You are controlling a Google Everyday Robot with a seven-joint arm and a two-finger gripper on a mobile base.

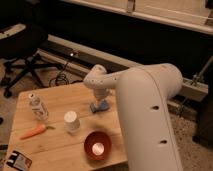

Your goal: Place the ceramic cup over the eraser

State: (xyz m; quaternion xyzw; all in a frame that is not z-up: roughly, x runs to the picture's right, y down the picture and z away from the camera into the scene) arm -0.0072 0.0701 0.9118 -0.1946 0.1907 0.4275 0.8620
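The ceramic cup point(71, 120) is small and white and stands upside down near the middle of the wooden table point(60, 95). The eraser point(18, 161), a dark flat block with a white and red-orange label, lies at the table's front left corner, far from the cup. My gripper point(100, 98) hangs at the end of the big white arm point(145, 105), low over the table to the right of the cup. It holds nothing that I can see.
A clear plastic bottle point(37, 106) stands at the left. An orange carrot point(35, 131) lies in front of it. A red-brown bowl point(97, 145) sits at the front, just right of the cup. An office chair point(20, 55) stands beyond the table.
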